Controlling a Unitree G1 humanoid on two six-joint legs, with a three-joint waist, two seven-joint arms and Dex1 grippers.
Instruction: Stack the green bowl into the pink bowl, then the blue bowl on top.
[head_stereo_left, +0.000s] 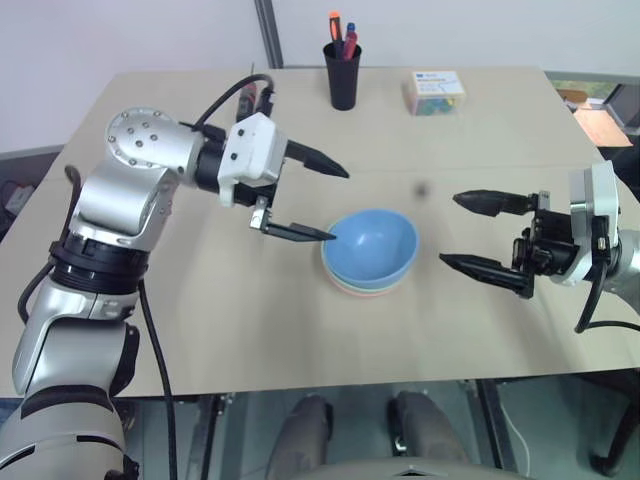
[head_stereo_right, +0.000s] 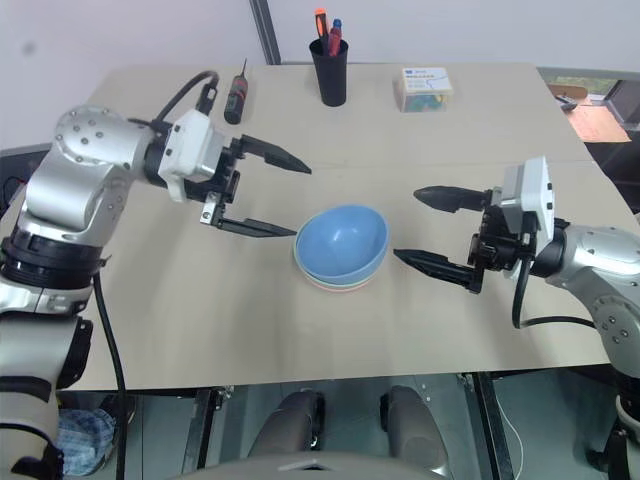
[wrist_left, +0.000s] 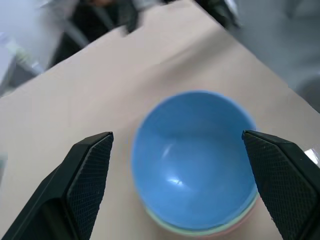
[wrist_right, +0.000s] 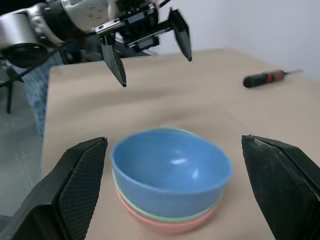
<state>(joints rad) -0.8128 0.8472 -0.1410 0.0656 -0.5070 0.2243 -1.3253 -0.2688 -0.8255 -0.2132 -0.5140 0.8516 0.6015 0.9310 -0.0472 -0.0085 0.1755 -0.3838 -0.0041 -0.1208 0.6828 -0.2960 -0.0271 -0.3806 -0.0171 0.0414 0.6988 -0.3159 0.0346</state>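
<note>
Right wrist view — pink bowl (wrist_right: 170, 226) mostly hidden.

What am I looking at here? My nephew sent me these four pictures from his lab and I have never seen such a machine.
It is a humanoid robot with two arms, each ending in a hand of two black fingers. Two pictures come from cameras in its head, looking down over a table. The other two come from cameras on its wrists, looking out between each hand's own fingers.

In the middle of the table stand three small bowls, nested: the pink bowl at the bottom, the green bowl in it, the blue bowl on top. The left hand and the right hand are open beside the stack and hold nothing.

Farther back are a black cup of pens, a small box and a screwdriver.
</note>
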